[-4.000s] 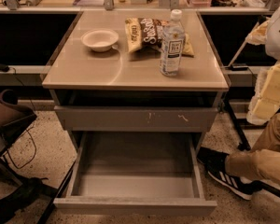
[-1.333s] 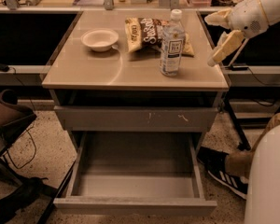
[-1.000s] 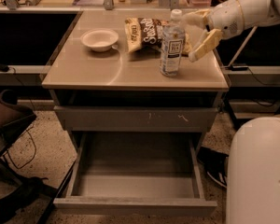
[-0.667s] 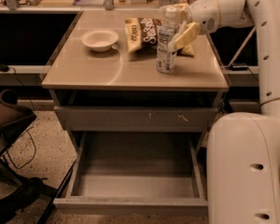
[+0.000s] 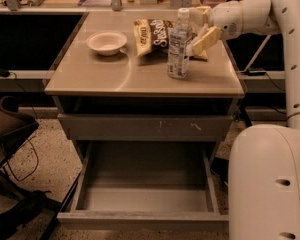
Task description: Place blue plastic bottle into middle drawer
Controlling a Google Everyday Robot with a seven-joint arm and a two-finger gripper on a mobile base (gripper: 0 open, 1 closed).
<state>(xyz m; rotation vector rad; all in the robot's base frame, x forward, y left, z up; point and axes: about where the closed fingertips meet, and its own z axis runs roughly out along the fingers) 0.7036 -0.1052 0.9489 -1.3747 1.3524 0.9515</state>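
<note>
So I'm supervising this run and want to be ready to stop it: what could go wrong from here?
The gripper is open beside the tall upright blue plastic bottle; a finger nudge could topple it. The snack bag lies right behind and could get pinched too.

Tabletop bears bowl, snack bag, blue plastic bottle; gripper beside bottle.

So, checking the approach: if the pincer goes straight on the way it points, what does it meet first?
Probably the blue plastic bottle, standing upright just ahead of the open pincer; depth between them is hard to judge.
</note>
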